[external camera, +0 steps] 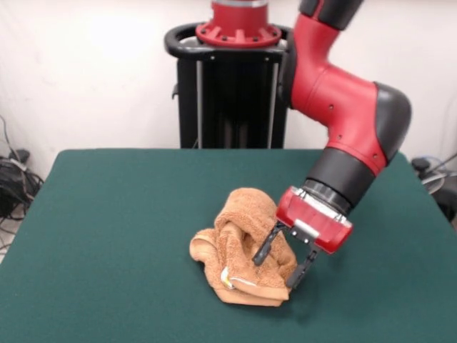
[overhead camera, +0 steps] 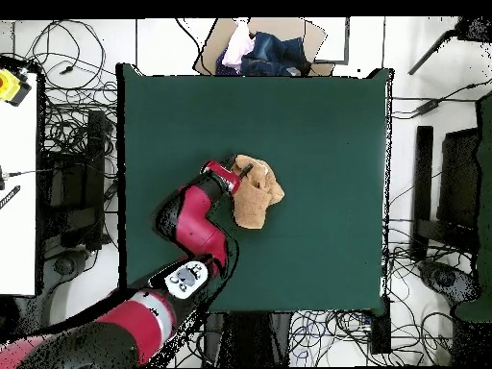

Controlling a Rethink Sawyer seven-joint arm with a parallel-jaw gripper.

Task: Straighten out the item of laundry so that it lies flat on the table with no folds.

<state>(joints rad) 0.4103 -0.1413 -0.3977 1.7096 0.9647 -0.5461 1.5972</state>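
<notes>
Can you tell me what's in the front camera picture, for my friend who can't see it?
A crumpled orange-tan towel lies bunched in a heap on a dark green table. The robot's red and black arm reaches down from the upper right, and its open gripper has one black finger on each side of the towel's right edge. A small white label shows near the towel's front.

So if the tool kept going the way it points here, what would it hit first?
Most likely the towel: the open tool angles down at its crumpled edge, one finger already against the cloth. Just beneath is the table.
</notes>
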